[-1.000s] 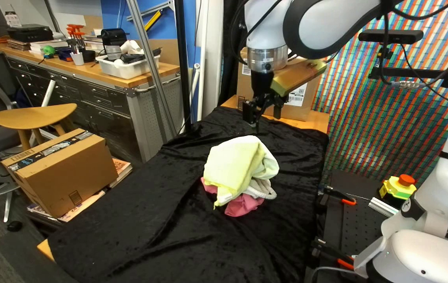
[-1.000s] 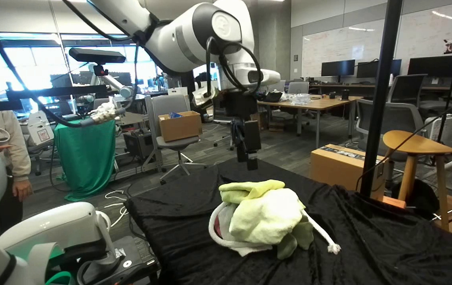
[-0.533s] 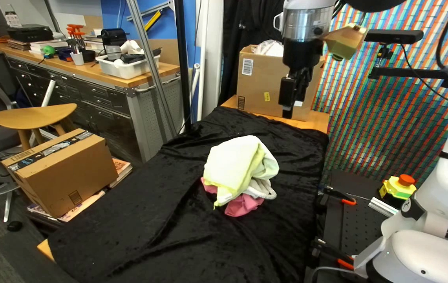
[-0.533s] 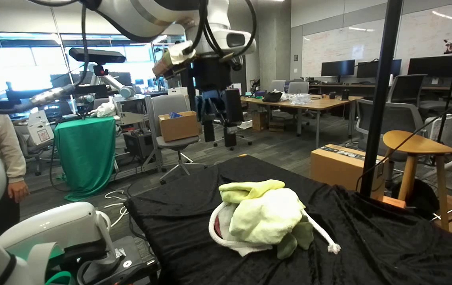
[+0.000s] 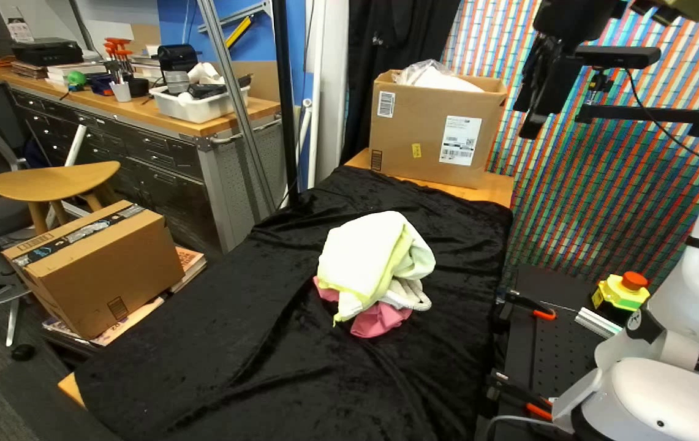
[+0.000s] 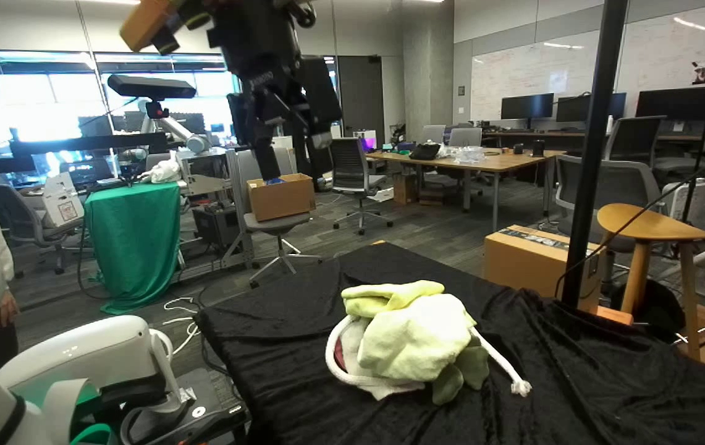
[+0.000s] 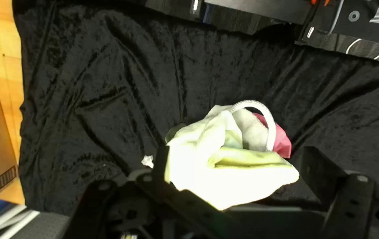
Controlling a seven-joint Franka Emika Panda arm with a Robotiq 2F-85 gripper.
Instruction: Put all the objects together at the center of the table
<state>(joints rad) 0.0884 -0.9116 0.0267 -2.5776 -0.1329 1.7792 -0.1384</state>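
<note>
One heap of soft items (image 6: 417, 340) lies on the black-draped table (image 5: 214, 355). In an exterior view a pale yellow cloth (image 5: 358, 257) tops it and a pink cloth (image 5: 380, 321) pokes out at 6 o'clock; in the wrist view a white rope (image 7: 270, 132) arcs at 1 o'clock. The gripper (image 6: 295, 165), jaws spread, hangs above and apart from the heap, which sits at 5 o'clock from it in an exterior view. Farther out in an exterior view, a labelled cardboard box (image 5: 432, 122) stands at 1 o'clock, a taped box (image 5: 104, 269) at 9.
</note>
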